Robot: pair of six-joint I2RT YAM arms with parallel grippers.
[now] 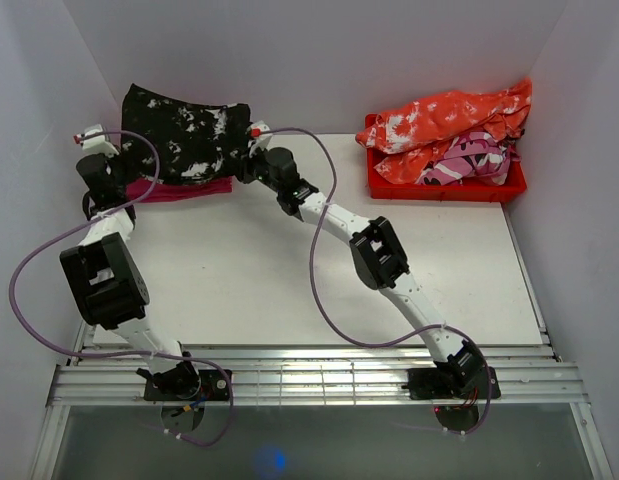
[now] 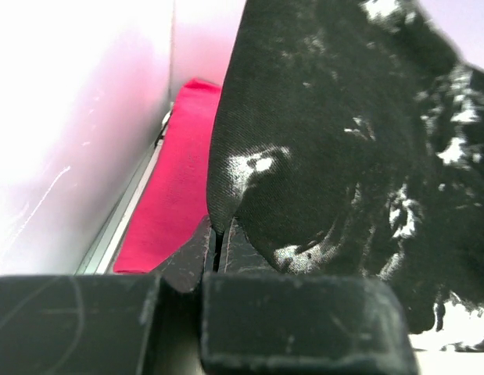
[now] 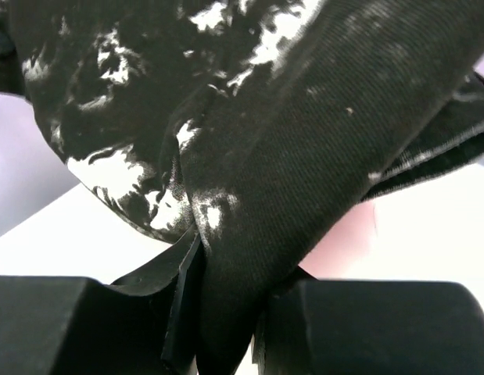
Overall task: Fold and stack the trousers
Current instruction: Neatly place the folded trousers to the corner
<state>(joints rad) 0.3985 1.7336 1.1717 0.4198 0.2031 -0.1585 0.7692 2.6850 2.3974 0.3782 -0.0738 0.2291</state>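
Right gripper (image 3: 222, 320) clamped on trousers (image 3: 304, 141); pinkish blur (image 3: 343, 246) beneath, possibly cloth.

Trousers (image 1: 189, 130): black fabric with white tie-dye splotches. Folded into 1 wide panel, held up and spread at the far-left corner of the table (image 1: 239, 280), top edge slanting slightly down to the right. Left edge pinched between left fingers (image 2: 188, 258), right edge between right fingers (image 3: 183, 293). Fabric creases at both pinch points.
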